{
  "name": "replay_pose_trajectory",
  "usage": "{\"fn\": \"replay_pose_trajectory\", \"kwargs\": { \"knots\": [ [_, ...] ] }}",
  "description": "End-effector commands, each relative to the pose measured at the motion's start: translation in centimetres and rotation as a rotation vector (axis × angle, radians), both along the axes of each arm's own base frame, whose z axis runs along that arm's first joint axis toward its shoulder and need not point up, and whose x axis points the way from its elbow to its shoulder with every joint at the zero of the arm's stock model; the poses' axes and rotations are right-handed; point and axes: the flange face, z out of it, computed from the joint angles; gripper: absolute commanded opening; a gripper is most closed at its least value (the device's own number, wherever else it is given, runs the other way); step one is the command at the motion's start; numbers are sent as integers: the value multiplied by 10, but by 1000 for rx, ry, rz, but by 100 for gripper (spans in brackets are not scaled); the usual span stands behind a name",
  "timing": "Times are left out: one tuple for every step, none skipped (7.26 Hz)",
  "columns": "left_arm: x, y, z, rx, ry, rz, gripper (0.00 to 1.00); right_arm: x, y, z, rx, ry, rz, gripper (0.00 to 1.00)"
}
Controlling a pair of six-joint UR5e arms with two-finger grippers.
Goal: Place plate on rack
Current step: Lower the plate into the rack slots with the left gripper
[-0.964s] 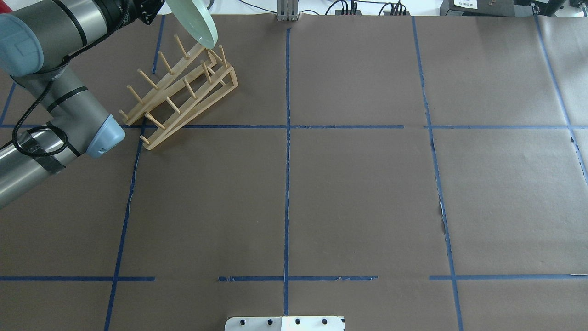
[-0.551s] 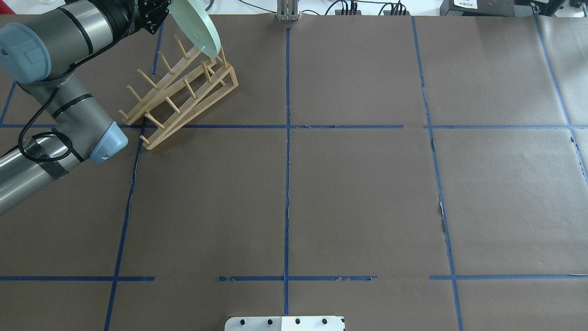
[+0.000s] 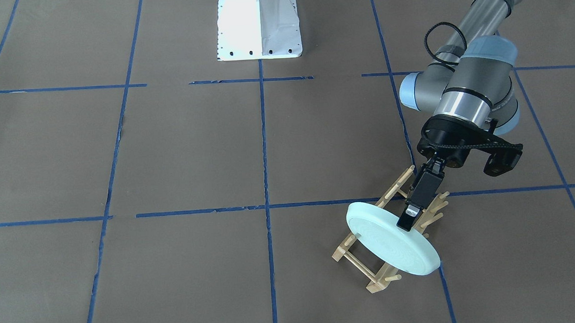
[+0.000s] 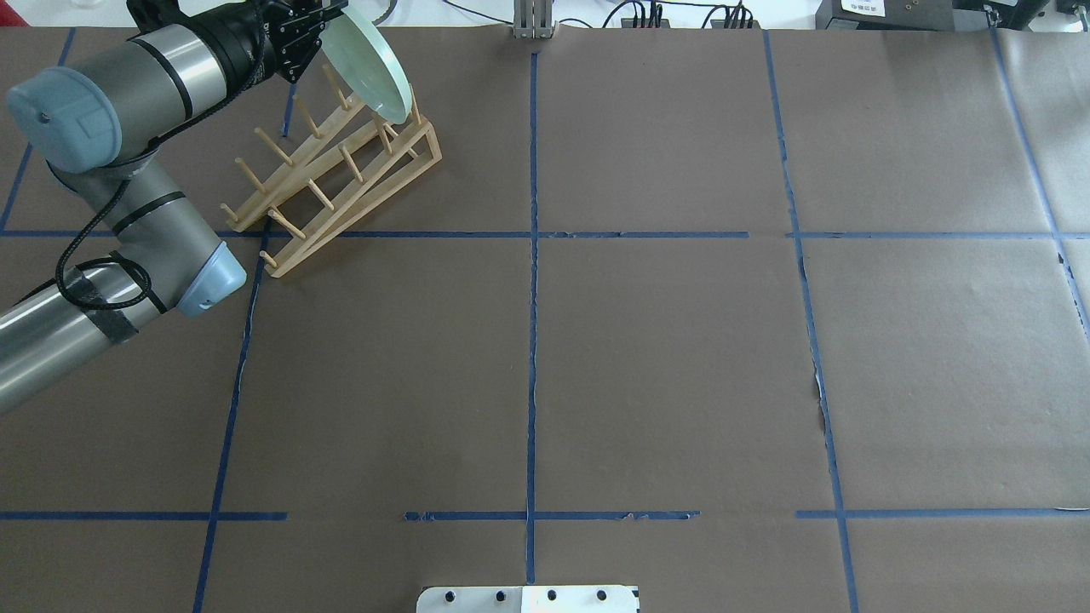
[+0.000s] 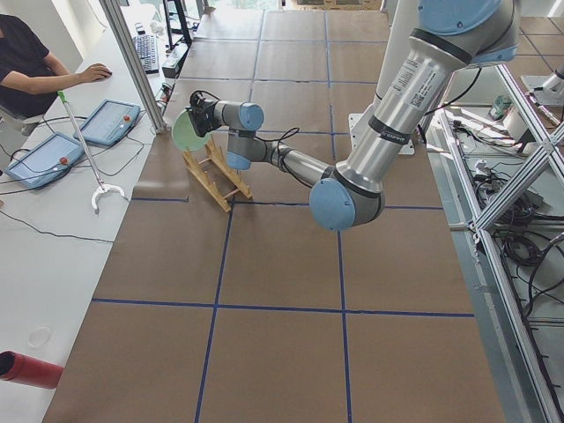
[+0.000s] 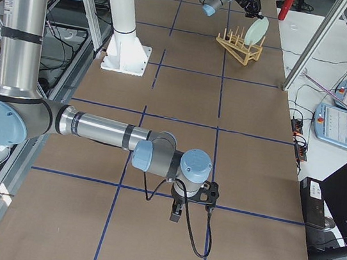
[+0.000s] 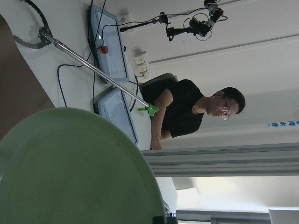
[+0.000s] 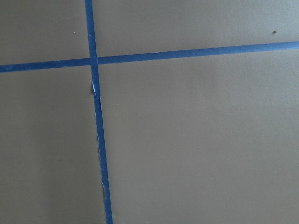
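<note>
The pale mint-green plate (image 4: pixel 372 66) stands tilted on edge over the far end of the light-wood rack (image 4: pixel 341 170). Its lower rim is at the rack's last pegs; I cannot tell whether it touches. My left gripper (image 3: pixel 408 220) is shut on the plate's upper rim (image 3: pixel 391 246), above the rack (image 3: pixel 368 271). The plate fills the lower left wrist view (image 7: pixel 74 172). My right gripper (image 6: pixel 175 212) shows only in the exterior right view, low over bare table well out from the robot's side. I cannot tell whether it is open or shut.
The table is brown paper with blue tape lines. The robot's white base (image 3: pixel 259 28) stands at the middle of the near edge. An operator (image 5: pixel 31 75) sits beyond the table's far edge with two tablets (image 5: pixel 115 119).
My left arm has lowered the plate toward the far end of the rack. The rack has not moved.
</note>
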Motion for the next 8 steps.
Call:
{"fn": "replay_pose_trajectory", "kwargs": {
  "knots": [
    [3, -2, 5, -9, -7, -1, 0, 0, 0, 1, -2, 0, 0, 100],
    [3, -2, 7, -13, -8, 0, 0, 0, 0, 0, 0, 0, 0, 100],
    [4, -3, 9, -16, -11, 0, 0, 0, 0, 0, 0, 0, 0, 100],
    [4, -4, 10, -20, -14, 0, 1, 0, 0, 0, 0, 0, 0, 100],
    [8, -6, 17, -28, -28, 0, 99, 0, 0, 0, 1, 0, -1, 100],
    [9, -6, 18, -29, -32, 2, 100, 0, 0, 0, 0, 0, 0, 100],
    [8, -7, 18, -28, -33, 0, 100, 0, 0, 0, 0, 0, 0, 100],
    [9, -7, 17, -26, -33, 0, 100, 0, 0, 0, 0, 0, 0, 100]
  ]
}}
